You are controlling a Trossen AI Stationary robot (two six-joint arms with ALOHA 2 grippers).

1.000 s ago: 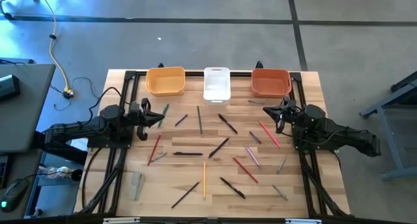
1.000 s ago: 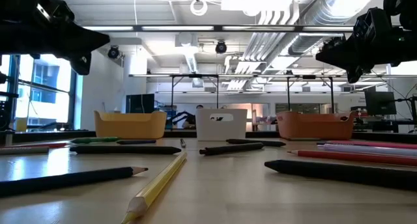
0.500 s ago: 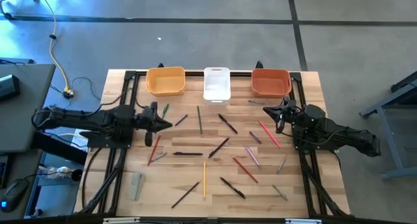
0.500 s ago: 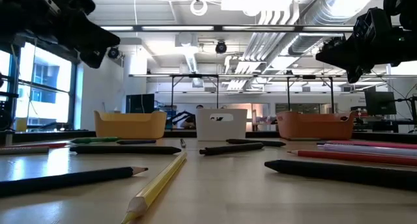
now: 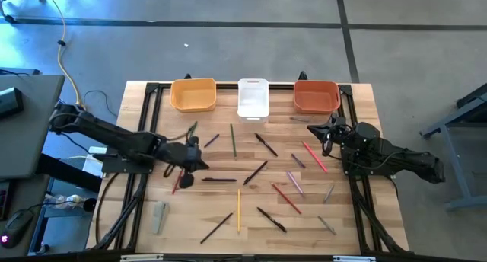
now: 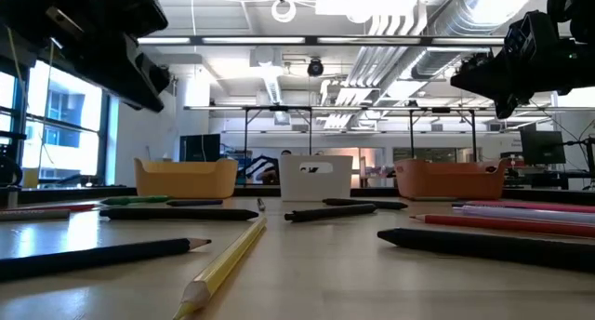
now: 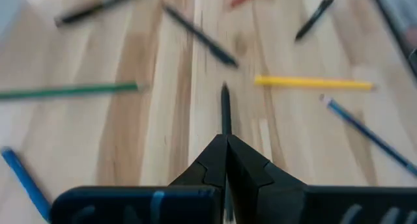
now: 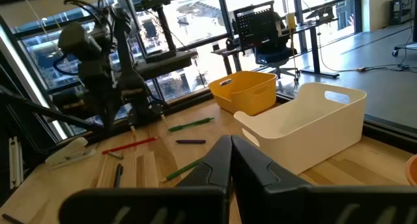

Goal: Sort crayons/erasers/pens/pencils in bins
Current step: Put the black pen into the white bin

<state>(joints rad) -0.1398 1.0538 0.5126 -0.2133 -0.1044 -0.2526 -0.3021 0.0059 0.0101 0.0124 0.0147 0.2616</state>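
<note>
Wooden table (image 5: 342, 224): pens and pencils scattered, three bins along the far edge.
Left gripper (image 5: 199, 162), fingers together, hangs over the left-centre, just beside a black pen (image 5: 219, 180). Right gripper (image 5: 312, 129), fingers together, holds nothing, waiting below the red-orange bin (image 5: 316, 96). Yellow-orange bin (image 5: 193, 94) and white bin (image 5: 253, 98) stand left of it; yellow pencil (image 5: 238, 210) lies near the front.

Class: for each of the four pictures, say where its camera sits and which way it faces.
High: overhead, straight down on table; both arms show.
Low: table height, level toward bins; arms enter from above.
Left wrist: down past shut left gripper at yellow pencil.
Right wrist: past shut right gripper toward white bin.
Shared: white bin in high, low, right wrist.
</note>
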